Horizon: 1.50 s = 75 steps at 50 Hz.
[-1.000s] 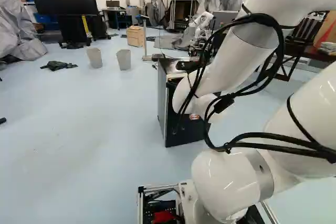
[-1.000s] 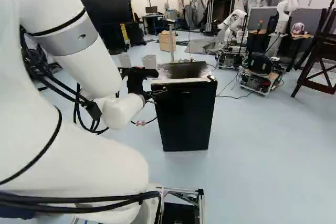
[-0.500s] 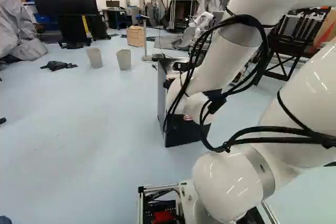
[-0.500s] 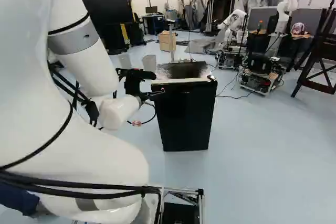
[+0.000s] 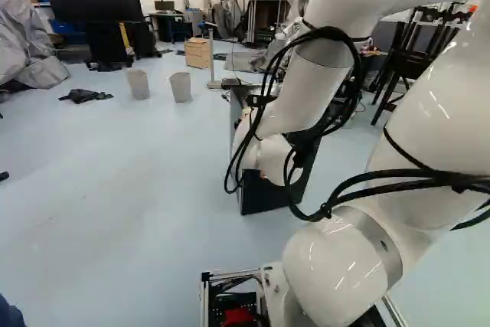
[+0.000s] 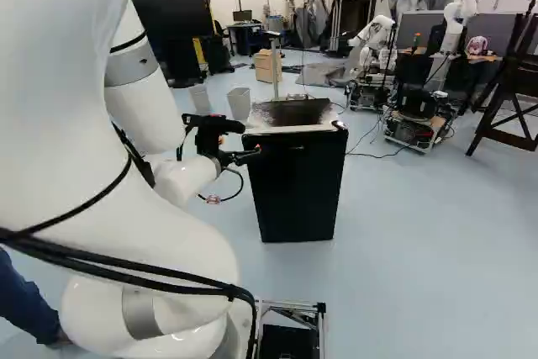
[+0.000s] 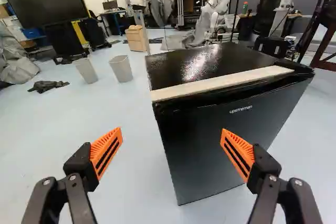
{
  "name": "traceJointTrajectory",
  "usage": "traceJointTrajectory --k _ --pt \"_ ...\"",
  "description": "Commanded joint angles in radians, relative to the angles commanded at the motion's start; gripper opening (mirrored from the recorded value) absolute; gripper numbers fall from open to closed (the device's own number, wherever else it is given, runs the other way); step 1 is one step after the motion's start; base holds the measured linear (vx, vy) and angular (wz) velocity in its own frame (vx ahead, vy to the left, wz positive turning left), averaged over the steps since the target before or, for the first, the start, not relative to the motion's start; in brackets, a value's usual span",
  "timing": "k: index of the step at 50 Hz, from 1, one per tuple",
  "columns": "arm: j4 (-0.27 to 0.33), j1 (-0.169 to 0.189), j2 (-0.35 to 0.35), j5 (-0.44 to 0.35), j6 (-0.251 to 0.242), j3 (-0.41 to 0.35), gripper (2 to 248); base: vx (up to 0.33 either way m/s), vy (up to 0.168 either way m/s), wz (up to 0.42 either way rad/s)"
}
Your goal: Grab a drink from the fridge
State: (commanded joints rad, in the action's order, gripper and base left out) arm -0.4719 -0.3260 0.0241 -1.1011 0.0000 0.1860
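The gripper (image 6: 244,155) hangs at the near left edge of the black fridge (image 6: 296,187) in the right base view. Seen from the wrist, the gripper (image 7: 172,135) is open, its orange-padded fingers wide apart with nothing between them. Ahead of it stands the fridge (image 7: 226,140), its dark door closed and a pale strip along the top front edge. One finger overlaps the door in that view; contact cannot be told. In the left base view the arm hides much of the fridge (image 5: 264,198). No drink shows; the fridge's inside is hidden.
Two grey bins (image 7: 122,68) stand beyond the fridge, left of it in the base views. Another robot (image 6: 370,52) is farther back. A dark wooden chair-like frame (image 6: 513,90) stands at the right. A person's leg (image 6: 25,296) is close beside my arm's base.
The arm's upper links have swung left in the left base view and right in the right base view. The gripper has lowered slightly beside the fridge, still open. The leg has come farther into view.
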Motion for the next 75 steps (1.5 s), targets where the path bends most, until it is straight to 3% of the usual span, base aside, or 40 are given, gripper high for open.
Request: traceJointTrajectory --k 57,75 --pt "-0.375 -0.17 -0.373 -0.13 0.0 0.236 247 0.0 0.0 0.0" --pt "-0.493 -0.222 -0.457 -0.17 0.0 0.293 247 0.0 0.0 0.0"
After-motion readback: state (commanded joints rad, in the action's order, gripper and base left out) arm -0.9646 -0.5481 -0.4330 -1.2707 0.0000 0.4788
